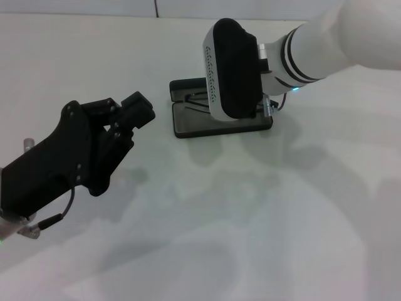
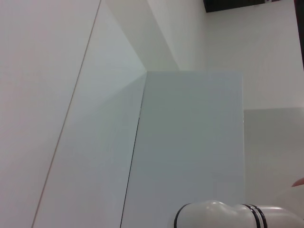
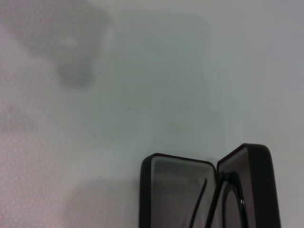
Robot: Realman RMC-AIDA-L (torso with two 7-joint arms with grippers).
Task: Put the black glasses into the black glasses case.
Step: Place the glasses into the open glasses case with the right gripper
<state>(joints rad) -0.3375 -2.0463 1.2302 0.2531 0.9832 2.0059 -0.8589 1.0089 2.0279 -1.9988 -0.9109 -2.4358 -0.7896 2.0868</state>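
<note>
Black glasses (image 3: 202, 206) lie in the open black glasses case (image 1: 188, 122) | right end effector (image 1: 266, 103) directly above, grip hidden | left end effector (image 1: 135, 113) aside, narrow.

Head and right wrist cameras share the black glasses case (image 1: 188, 125) — left wrist's faces walls.
</note>
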